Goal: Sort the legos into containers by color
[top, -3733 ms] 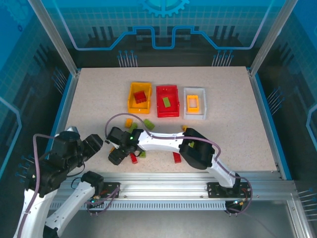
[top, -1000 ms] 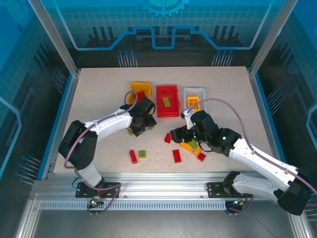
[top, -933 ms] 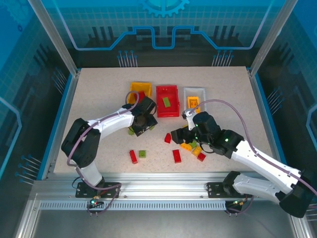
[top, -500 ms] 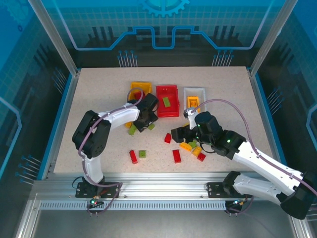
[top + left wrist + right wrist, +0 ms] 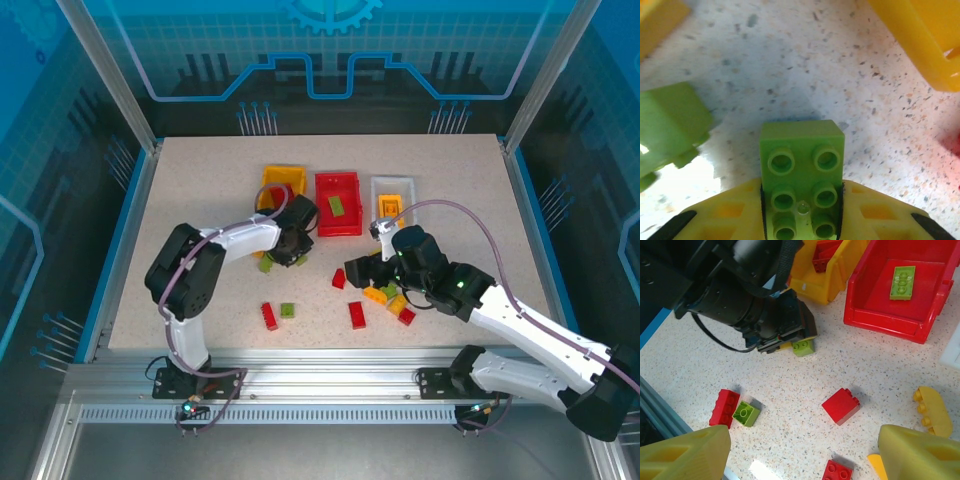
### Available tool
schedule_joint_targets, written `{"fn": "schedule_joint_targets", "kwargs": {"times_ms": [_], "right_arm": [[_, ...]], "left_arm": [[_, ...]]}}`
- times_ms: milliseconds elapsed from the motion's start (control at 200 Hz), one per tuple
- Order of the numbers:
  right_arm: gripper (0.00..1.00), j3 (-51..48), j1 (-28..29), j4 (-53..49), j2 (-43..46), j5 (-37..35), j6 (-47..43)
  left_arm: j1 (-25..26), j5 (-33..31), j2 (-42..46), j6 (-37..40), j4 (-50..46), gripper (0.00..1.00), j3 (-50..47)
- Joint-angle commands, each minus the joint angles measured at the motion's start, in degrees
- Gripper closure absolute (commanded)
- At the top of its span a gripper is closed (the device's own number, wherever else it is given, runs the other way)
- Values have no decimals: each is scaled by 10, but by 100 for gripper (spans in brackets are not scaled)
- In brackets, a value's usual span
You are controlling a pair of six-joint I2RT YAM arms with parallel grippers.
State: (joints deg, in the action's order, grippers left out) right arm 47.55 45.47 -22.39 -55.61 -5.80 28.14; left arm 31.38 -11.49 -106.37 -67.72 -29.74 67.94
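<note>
left pincer (image 5: 801,216) now around one lego (image 5: 802,160)

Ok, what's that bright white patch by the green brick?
Left wrist view: light glaring off the table, beside the green brick in the left hand; the other green brick looks blurry. Right wrist view: the yellow fingers are blurry too.

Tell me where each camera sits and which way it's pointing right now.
Top: above and behind the robot, looking down at the table; left gripper and right gripper show.
Left wrist: low over the table, facing a green brick between its own fingers.
Right wrist: higher, facing the red bin; own fingers at bottom corners.
Both wrist views share that green brick.
</note>
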Motion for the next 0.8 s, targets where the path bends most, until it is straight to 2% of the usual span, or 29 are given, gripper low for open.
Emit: {"fn": "schedule_joint_targets", "kwargs": {"times_ms": [0,110,165,405,575,690,795], "right_arm": [[23,-8,7,5,17,-24,10],[23,-19,-4,14,36,-44,27],[22,-23,-15,19,41,-55,39],[22,-8,-100,57,25,-16,84],[22,24,-149,80,-17,26,95],[22,56,-158,83,-50,38,96],[22,64,-160,88,-66,43,100]], "left_arm": [[26,-45,73,28,-23,74,-8],[54,-76,105,94,-58,74,36],[60,-72,99,133,-68,74,70],[58,-31,-15,266,-63,73,240],[29,20,-131,295,-74,72,381],[7,36,-189,305,-82,69,454],[-16,83,-235,309,-74,66,494]]}}
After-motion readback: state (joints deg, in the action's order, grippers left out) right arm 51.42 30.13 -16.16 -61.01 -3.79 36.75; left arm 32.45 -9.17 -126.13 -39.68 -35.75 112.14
